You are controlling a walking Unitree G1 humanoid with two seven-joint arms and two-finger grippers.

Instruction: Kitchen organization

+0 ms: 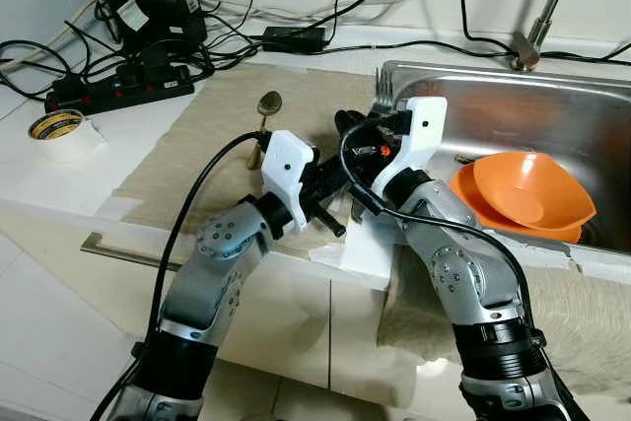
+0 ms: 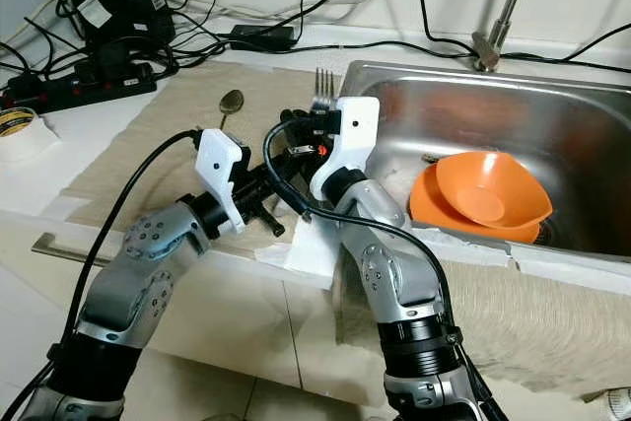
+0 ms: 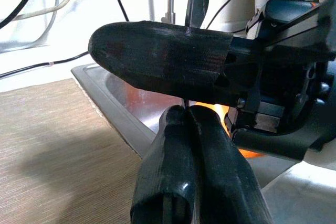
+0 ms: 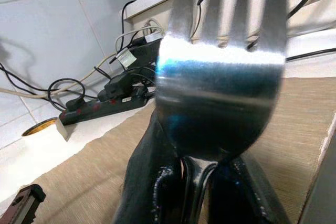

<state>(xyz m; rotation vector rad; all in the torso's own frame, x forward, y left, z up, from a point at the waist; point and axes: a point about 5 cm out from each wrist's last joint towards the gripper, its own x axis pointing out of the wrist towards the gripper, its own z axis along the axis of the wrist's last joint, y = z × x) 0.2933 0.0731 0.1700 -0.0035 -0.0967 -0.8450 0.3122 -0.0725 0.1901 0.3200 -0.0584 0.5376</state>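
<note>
Our right gripper (image 2: 317, 123) is clamped on the fork (image 2: 322, 84), tines up, at the sink (image 2: 592, 105) rim; our left gripper (image 3: 191, 124), pinched together on its handle, sits lower

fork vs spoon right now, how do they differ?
The fork is clamped in the right gripper, tines up at the sink's left rim; the spoon lies flat on the beige mat, held by nothing. The fork's head is silver and shiny, the spoon's bowl looks darker, bronze-toned. The fork ends in tines, the spoon in a rounded bowl. Both are metal cutlery.
</note>
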